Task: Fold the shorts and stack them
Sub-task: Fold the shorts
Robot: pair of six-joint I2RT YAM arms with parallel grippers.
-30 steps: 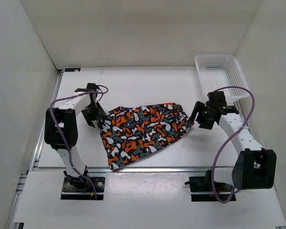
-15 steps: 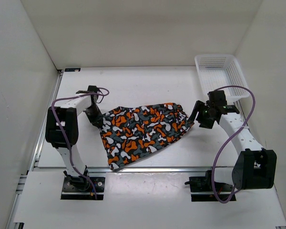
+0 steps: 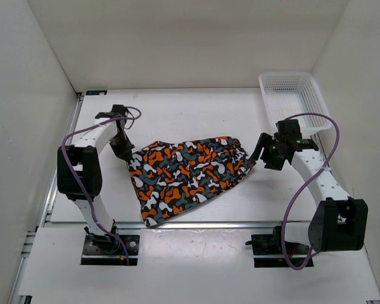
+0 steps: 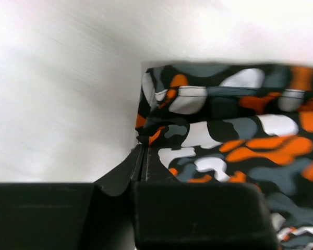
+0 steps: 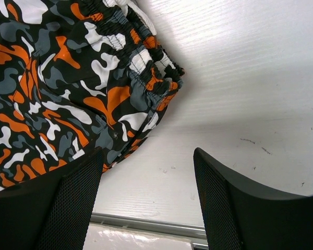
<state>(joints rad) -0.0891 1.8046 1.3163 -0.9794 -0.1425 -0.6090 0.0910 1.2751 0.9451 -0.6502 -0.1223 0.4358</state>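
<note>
Closing over the last second, the left gripper [image 3: 125, 154] now has its jaws pressed together on the left corner of the shorts [image 3: 190, 174], and that corner has slid a little toward the left. In the left wrist view the fingertips [image 4: 143, 143] meet at the hemmed corner of the shorts [image 4: 235, 135], and the cloth is bunched where they pinch it.

At the far right corner of the table [image 3: 177, 114] stands a white mesh basket [image 3: 285, 76]. Its open top shows only its own mesh floor and walls.

The shorts lie flat in the middle of the table, between the two arms. Their lowest corner lies just beside the metal rail [image 3: 196, 223] along the near edge.

Over bare table at the right end of the shorts, the right gripper [image 3: 264, 152] hangs with its fingers spread. From its wrist camera, the right gripper [image 5: 146, 156] is apart from the gathered waistband [image 5: 151, 67], though its left finger is near the cloth's edge.

Bare tabletop runs behind the shorts up to the back wall [image 3: 190, 44], and a strip lies between the waistband and the basket.
</note>
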